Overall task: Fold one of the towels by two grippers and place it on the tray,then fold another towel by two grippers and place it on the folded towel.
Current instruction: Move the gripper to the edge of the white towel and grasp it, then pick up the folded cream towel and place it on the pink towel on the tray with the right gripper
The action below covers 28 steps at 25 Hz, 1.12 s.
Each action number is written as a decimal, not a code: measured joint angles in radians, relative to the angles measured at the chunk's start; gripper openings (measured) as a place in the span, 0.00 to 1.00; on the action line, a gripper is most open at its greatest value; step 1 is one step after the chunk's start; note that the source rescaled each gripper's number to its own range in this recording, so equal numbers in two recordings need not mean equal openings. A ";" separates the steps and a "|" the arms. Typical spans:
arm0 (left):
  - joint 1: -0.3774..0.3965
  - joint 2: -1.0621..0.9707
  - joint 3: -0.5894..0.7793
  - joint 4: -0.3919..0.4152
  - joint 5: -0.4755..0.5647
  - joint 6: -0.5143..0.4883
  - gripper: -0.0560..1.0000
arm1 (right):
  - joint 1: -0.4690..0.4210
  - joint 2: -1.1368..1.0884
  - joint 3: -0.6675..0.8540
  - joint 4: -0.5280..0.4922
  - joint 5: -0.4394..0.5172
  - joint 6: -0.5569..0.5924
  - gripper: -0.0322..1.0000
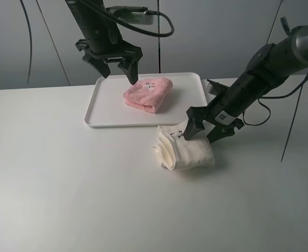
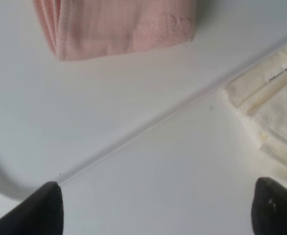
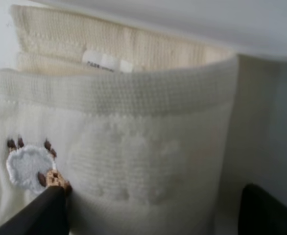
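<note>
A folded pink towel [image 1: 149, 93] lies on the white tray [image 1: 99, 119]. My left gripper [image 1: 117, 72] is open and empty, hovering over the tray's back left, just left of the pink towel. In the left wrist view the pink towel [image 2: 119, 24] shows beyond the open gripper [image 2: 158, 210]. A folded cream towel [image 1: 184, 148] lies on the table in front of the tray. My right gripper [image 1: 203, 135] is open at the cream towel's back right edge. The right wrist view shows the cream towel [image 3: 133, 147] close up, between the fingers of the open gripper [image 3: 153, 213].
The white table [image 1: 64, 199] stretches wide to the left and front of the towels. The tray's front rim lies close behind the cream towel. A corner of the cream towel [image 2: 275, 103] shows in the left wrist view. Cables hang at the back and right.
</note>
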 joint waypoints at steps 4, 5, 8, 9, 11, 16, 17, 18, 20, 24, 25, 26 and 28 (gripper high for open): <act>0.000 0.000 0.000 0.009 0.000 0.000 0.99 | 0.009 0.004 0.000 0.002 -0.002 0.000 0.70; 0.000 0.000 0.000 0.011 0.000 0.000 0.99 | 0.016 0.006 0.000 0.002 -0.007 0.000 0.66; 0.000 0.000 0.000 0.011 0.000 0.000 0.99 | 0.048 0.010 0.000 0.000 -0.029 -0.020 0.39; 0.000 0.000 0.000 0.011 0.000 0.000 0.99 | 0.058 0.010 0.000 0.000 -0.035 -0.030 0.25; 0.002 0.000 0.000 0.011 0.000 0.000 0.99 | 0.075 0.010 0.000 0.003 -0.040 -0.050 0.16; 0.022 -0.024 0.004 0.007 0.000 0.000 0.99 | 0.085 0.010 0.000 0.083 -0.029 -0.106 0.16; 0.029 -0.037 0.006 0.005 0.000 0.000 0.99 | 0.085 0.008 0.000 0.121 -0.012 -0.139 0.16; 0.042 -0.051 0.005 0.001 0.000 0.002 0.99 | 0.085 0.004 -0.003 0.170 0.017 -0.177 0.16; 0.071 -0.077 0.005 -0.007 0.000 0.004 0.99 | 0.086 -0.004 -0.033 0.263 0.094 -0.232 0.16; 0.140 -0.117 0.005 -0.056 0.002 0.017 0.99 | 0.086 -0.007 -0.162 0.406 0.231 -0.267 0.16; 0.151 -0.119 0.005 -0.063 0.002 0.019 0.99 | 0.089 -0.007 -0.203 0.421 0.250 -0.264 0.16; 0.161 -0.122 0.005 -0.065 0.002 0.019 0.99 | 0.091 -0.005 -0.248 0.428 0.258 -0.250 0.16; 0.168 -0.123 0.007 -0.065 0.002 0.024 0.99 | 0.094 0.011 -0.335 0.429 0.279 -0.213 0.16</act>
